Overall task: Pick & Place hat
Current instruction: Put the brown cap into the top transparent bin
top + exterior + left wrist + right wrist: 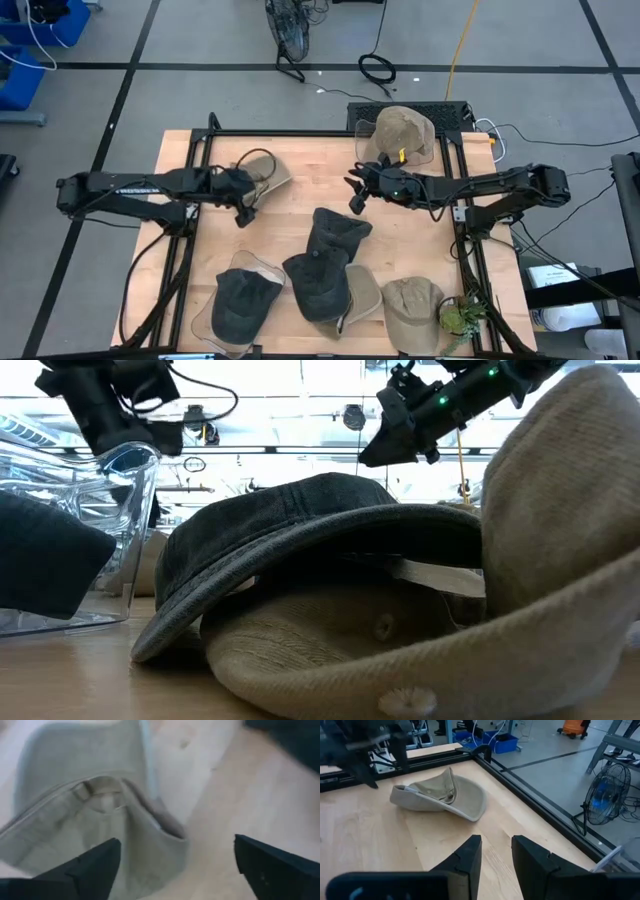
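Overall, a tan hat [263, 172] is seen lying upturned on the wooden bench [300, 205], near its far left corner. Its inside faces up and its back strap with a small buckle is visible in the left wrist view [95, 790]. In the right wrist view the same hat [440, 797] is shown with its brim curling upward, close to the dark frame rail [530, 787] at the bench edge.

The left gripper [243, 205] is held just beside this hat, on its near side. Its fingers [90, 867] are spread wide, with the hat's rear edge and bare bench between them. Nothing is gripped; whether a finger touches the fabric cannot be told.

The right gripper [357, 195] is held over the middle of the bench, apart from every hat. Its fingers [465, 860] stand slightly parted, with a narrow gap between them, and nothing is held.

Other hats are noted. A second tan hat [403, 135] rests at the far right edge of the bench. Dark hats [330, 255] are heaped in the near middle, one more dark hat [240, 300] lies at the near left in a clear holder, and a further tan hat [412, 310] lies at the near right beside a small green plant [460, 318].
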